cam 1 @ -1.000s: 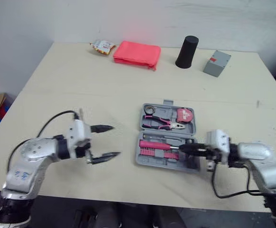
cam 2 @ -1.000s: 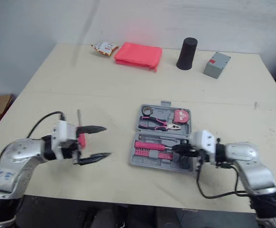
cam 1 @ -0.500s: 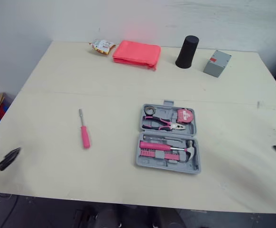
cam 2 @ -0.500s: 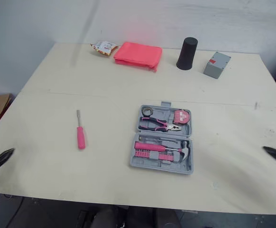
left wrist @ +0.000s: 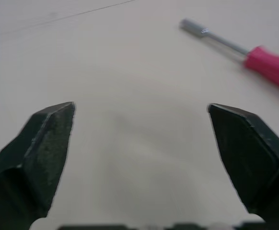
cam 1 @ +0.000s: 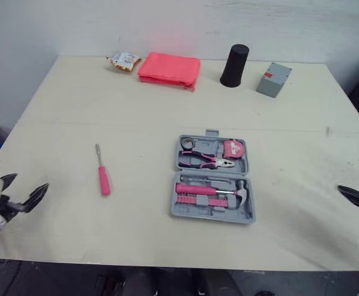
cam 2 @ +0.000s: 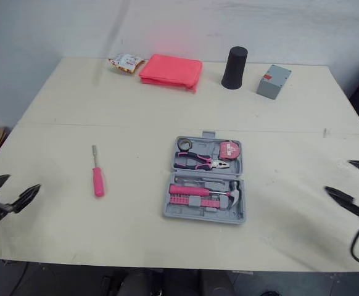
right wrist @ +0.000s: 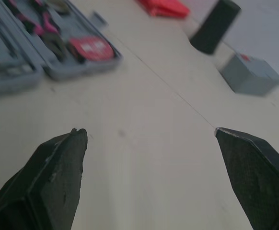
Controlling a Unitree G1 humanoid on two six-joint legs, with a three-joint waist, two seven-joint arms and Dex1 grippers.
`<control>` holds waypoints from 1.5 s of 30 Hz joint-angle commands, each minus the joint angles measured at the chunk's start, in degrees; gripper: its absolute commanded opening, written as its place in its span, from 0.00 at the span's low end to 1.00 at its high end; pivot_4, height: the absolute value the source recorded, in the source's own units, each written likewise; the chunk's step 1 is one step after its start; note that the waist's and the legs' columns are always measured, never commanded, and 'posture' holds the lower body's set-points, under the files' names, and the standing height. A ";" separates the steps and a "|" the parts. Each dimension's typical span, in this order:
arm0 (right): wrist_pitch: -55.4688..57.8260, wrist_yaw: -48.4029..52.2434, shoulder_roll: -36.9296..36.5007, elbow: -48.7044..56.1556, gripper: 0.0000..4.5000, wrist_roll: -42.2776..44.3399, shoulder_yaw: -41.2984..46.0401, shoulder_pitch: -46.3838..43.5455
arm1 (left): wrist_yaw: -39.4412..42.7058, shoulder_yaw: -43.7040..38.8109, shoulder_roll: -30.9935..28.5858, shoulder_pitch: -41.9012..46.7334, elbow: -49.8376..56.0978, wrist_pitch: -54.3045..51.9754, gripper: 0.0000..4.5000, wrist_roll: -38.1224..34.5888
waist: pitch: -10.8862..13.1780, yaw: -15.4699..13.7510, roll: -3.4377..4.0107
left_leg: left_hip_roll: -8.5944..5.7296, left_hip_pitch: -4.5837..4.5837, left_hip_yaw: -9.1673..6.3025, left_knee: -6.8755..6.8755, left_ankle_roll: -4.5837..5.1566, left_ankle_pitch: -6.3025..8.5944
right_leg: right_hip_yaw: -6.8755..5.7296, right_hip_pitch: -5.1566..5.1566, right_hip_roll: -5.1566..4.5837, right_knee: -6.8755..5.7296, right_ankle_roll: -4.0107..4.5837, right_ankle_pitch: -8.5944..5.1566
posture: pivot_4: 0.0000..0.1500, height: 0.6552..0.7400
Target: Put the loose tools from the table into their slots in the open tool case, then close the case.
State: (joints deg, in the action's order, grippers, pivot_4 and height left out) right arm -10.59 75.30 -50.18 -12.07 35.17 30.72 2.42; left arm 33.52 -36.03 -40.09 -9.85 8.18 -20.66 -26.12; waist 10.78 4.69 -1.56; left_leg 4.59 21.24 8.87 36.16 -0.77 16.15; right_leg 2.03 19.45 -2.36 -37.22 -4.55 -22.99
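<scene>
The grey tool case (cam 1: pixel 210 217) lies open at the table's middle. It holds pink pliers (cam 1: pixel 207 161), a tape measure (cam 1: pixel 233 148), a pink-handled hammer (cam 1: pixel 213 190) and a row of bits. A loose pink screwdriver (cam 1: pixel 102 174) lies on the table left of the case, tip pointing away from me. My left gripper (cam 1: pixel 26 182) stands open near the table's front left edge, well short of the screwdriver (left wrist: pixel 269 62). My right gripper (cam 1: pixel 352 176) stands open at the right edge, far from the case (right wrist: pixel 15 76). Both are empty.
Along the far edge lie a snack packet (cam 1: pixel 121 60), a folded pink cloth (cam 1: pixel 169 69), a black cup (cam 1: pixel 234 65) and a grey box (cam 1: pixel 273 80). Bare table surrounds the case on all sides.
A second ago both grippers were near the case; they have drawn back to the table's sides. The right one has opened and left the hammer in the case. The camera has shifted slightly.
</scene>
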 commanded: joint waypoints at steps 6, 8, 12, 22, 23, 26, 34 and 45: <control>2.41 -2.87 8.77 18.22 0.99 5.09 -8.36 -9.24 | -26.17 9.58 9.76 7.79 25.37 -34.99 1.00 -4.27 | 0.01 -0.34 -0.01 | -0.03 0.01 -0.07 0.17 -0.05 -0.12 | 0.00 0.01 0.02 -0.20 -0.02 0.01 | 1.00 1.00; 2.65 -2.91 9.41 18.41 0.99 4.73 -9.48 -10.56 | -30.67 11.16 12.71 9.66 28.62 -40.35 1.00 -3.41 | 0.02 -0.50 -0.04 | -0.04 0.02 -0.10 0.22 -0.06 -0.13 | 0.00 0.01 0.03 -0.21 -0.04 0.02 | 1.00 1.00; 1.67 -0.15 9.64 17.16 0.99 3.41 -10.96 -9.59 | -37.57 13.92 17.50 13.30 32.63 -49.45 1.00 -1.12 | 0.03 -1.19 -0.10 | -0.03 0.04 -0.17 0.28 -0.09 -0.15 | -0.01 -0.01 0.09 -0.20 -0.05 0.03 | 1.00 1.00; 2.91 1.31 10.21 18.86 0.99 4.22 -12.51 -7.96 | -42.44 19.74 23.79 18.49 28.43 -54.23 1.00 3.10 | 0.05 -1.77 -0.14 | -0.03 0.03 -0.20 0.47 -0.13 -0.18 | 0.01 -0.09 0.15 -0.23 -0.04 0.03 | 1.00 1.00; 2.98 1.35 10.26 19.33 0.99 4.06 -12.84 -7.73 | -42.69 20.83 24.04 19.20 27.46 -54.08 1.00 3.69 | 0.05 -1.77 -0.14 | -0.02 0.03 -0.20 0.49 -0.13 -0.18 | 0.01 -0.09 0.16 -0.25 -0.04 0.03 | 1.00 1.00; 3.30 0.82 10.57 20.75 0.99 3.70 -13.28 -6.93 | -42.70 22.04 24.27 20.06 25.61 -54.46 1.00 4.80 | 0.05 -1.94 -0.13 | -0.02 0.02 -0.26 0.69 -0.13 -0.19 | -0.02 -0.14 0.19 -0.37 -0.03 0.03 | 1.00 1.00; 2.92 -0.96 11.05 22.67 1.00 2.74 -13.03 -4.75 | -40.31 21.38 23.09 19.87 23.96 -53.19 0.46 6.18 | 0.04 -2.98 -0.11 | -0.02 -0.03 -0.32 0.82 -0.11 -0.17 | -0.03 -0.24 0.16 -0.42 -0.03 0.05 | 1.00 1.00; -0.48 -2.23 10.62 22.44 1.00 0.93 -8.84 1.05 | -7.42 23.31 8.31 22.87 19.75 -21.94 0.14 2.05 | 0.04 -3.12 -0.10 | -0.03 0.05 -0.31 0.76 -0.11 -0.12 | -0.14 -0.21 0.07 -0.36 0.01 0.05 | 1.00 1.00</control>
State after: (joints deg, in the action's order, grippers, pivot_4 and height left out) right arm -8.47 73.58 -39.00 9.20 36.49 17.65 1.37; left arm 7.54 -13.35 -25.11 10.16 27.85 -58.68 -20.60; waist 10.82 1.57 -1.66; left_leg 4.55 21.34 8.56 36.91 -0.87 16.05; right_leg 1.88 19.26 -2.29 -37.52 -4.53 -22.94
